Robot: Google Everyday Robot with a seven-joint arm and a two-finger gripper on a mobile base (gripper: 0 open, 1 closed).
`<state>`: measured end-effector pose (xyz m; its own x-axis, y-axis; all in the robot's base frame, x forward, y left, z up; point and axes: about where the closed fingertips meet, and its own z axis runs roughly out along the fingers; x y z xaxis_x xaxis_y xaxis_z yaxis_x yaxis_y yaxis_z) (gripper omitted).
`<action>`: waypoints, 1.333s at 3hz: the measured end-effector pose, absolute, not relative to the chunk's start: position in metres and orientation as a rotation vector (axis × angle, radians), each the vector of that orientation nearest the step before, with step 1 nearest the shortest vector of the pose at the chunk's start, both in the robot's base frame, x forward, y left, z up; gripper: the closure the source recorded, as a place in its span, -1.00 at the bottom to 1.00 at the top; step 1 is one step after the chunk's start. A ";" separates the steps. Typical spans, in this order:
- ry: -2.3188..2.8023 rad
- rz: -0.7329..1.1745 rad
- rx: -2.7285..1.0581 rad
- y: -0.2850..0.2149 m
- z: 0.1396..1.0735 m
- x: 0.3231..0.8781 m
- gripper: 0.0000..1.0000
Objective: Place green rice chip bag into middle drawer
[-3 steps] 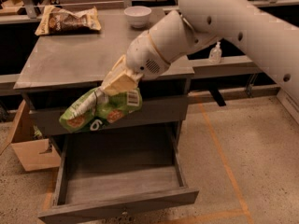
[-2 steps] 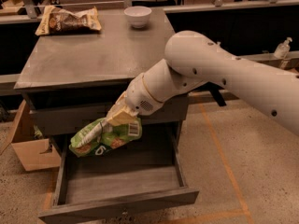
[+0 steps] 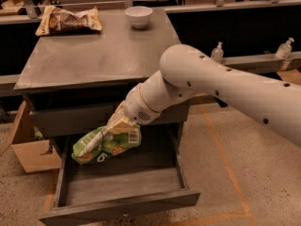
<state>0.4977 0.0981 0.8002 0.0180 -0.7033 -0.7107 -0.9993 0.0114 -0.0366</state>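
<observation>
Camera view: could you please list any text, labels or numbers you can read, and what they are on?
None can be read.
The green rice chip bag, held by the gripper over the middle drawer: barcode and print too blurred.
The tan snack bag on the tabletop: print too blurred.

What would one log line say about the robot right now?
gripper: shut on green rice chip bag | position: over open middle drawer, left side | countertop: tan snack bag, white bowl
</observation>
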 end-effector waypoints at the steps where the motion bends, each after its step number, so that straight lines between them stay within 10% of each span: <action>1: 1.748 0.606 -1.774 0.102 0.759 0.502 1.00; 4: 1.753 0.513 -1.686 0.105 0.644 0.518 0.74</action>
